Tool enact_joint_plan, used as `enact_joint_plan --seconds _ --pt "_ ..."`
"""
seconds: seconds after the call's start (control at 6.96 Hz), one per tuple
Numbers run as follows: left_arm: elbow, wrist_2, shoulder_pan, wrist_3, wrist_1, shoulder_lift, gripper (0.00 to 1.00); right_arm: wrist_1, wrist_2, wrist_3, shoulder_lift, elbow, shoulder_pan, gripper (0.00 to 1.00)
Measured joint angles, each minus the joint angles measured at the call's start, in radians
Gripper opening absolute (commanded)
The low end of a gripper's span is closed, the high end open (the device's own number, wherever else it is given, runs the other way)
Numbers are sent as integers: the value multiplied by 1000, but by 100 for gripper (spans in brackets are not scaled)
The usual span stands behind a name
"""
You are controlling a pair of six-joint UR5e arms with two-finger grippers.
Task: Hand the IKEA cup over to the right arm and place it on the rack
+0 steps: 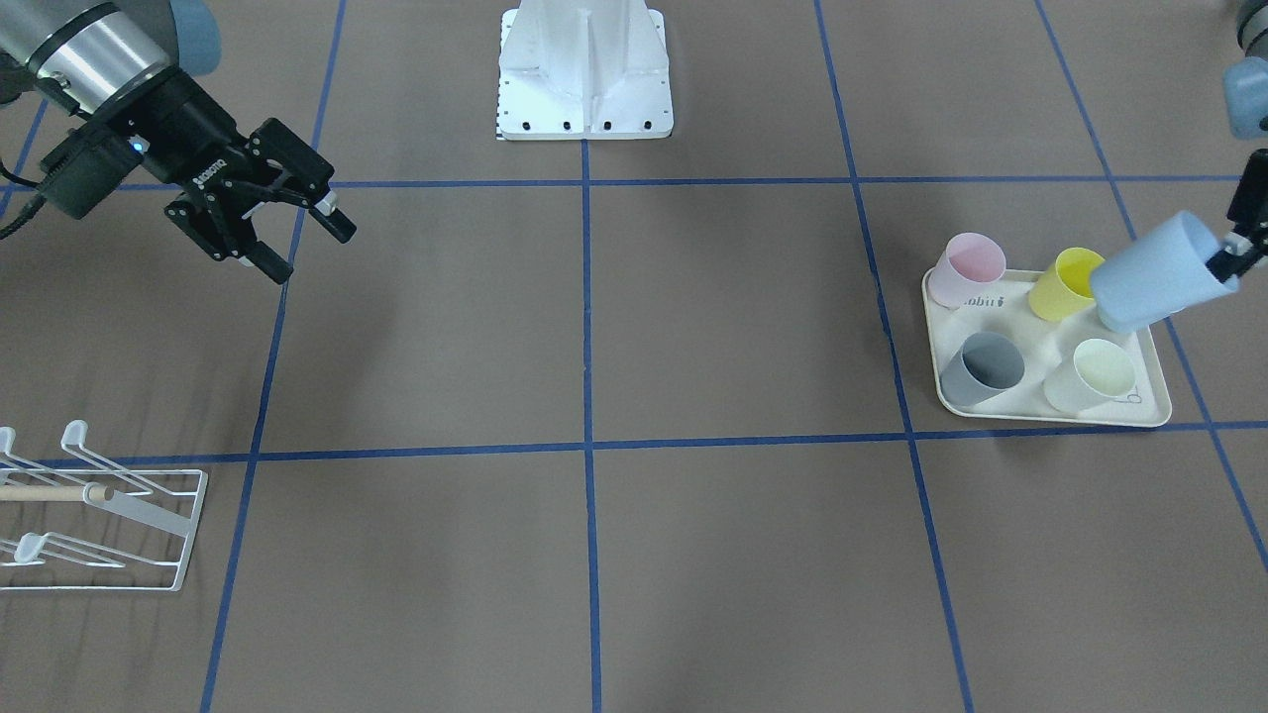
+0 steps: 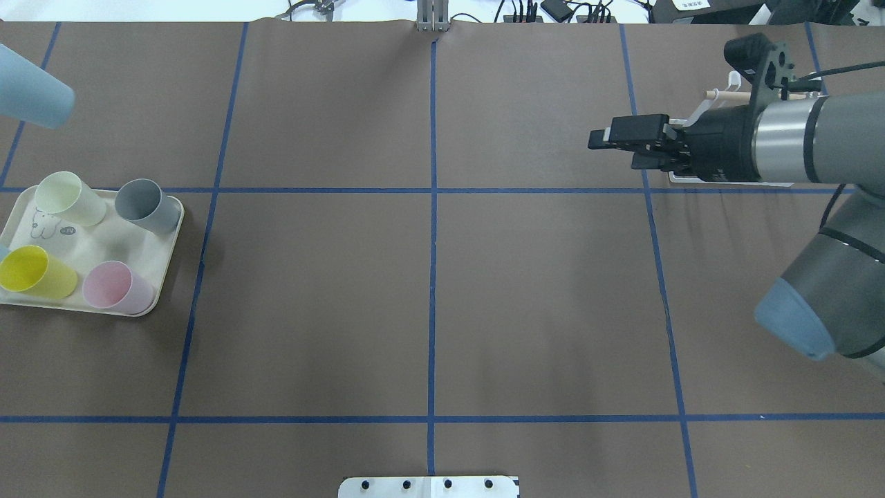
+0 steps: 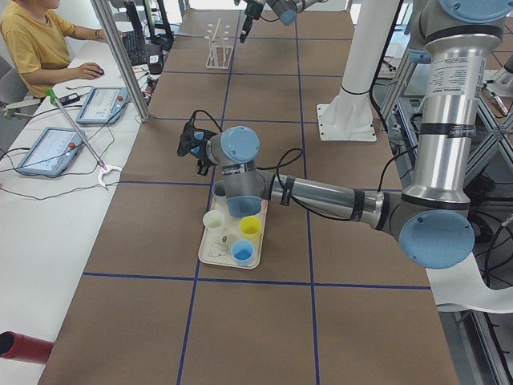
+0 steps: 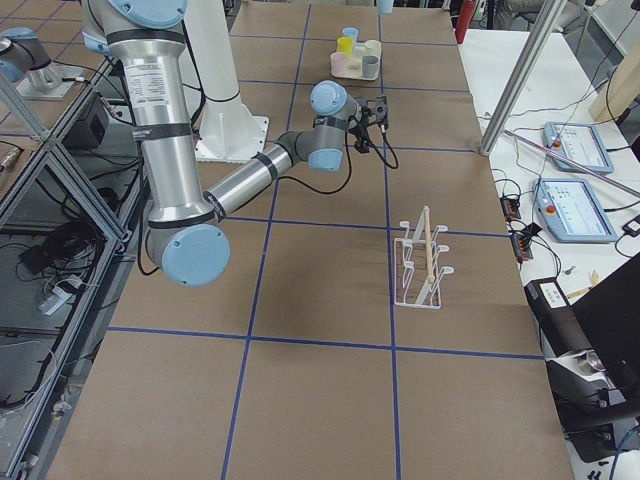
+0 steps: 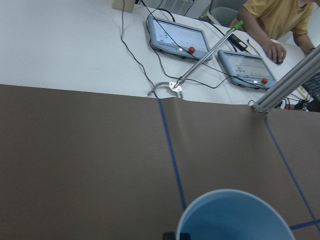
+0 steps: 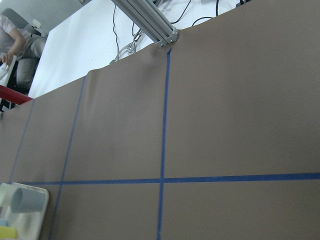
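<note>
The IKEA cup (image 1: pixel 1149 275) is light blue and hangs tilted above the back of the cream tray (image 1: pixel 1149 411). My left gripper (image 1: pixel 1226 262) is shut on its rim at the view's right edge. The same cup (image 2: pixel 31 97) shows at the overhead view's top left, and its rim (image 5: pixel 235 216) fills the bottom of the left wrist view. My right gripper (image 1: pixel 309 248) hovers open and empty over the table, far across from the cup. The white wire rack (image 1: pixel 99 515) with its wooden rod stands near the right arm's side; the right arm partly hides the rack (image 2: pixel 719 97) from overhead.
On the tray stand a pink cup (image 1: pixel 966 269), a yellow cup (image 1: pixel 1065 284), a grey cup (image 1: pixel 983 368) and a cream cup (image 1: pixel 1090 374). The robot's white base plate (image 1: pixel 584 74) sits at the table's middle edge. A person (image 3: pixel 32 40) sits at a side desk.
</note>
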Motion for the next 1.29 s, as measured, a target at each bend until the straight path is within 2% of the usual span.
enact_joint_plan --seconds 0.29,0.72,1.01,1.29 --pt "-93 155 170 -203 -17 -43 0 7 -98 163 93 3 -69 100" --pt "-152 416 416 -472 -92 -136 0 15 -199 404 194 6 -133 100" --pt "-199 564 550 -557 -105 -175 0 17 -312 526 255 2 -196 100" --pt "-219 744 674 -575 -110 -200 0 17 -348 558 289 -3 -227 100"
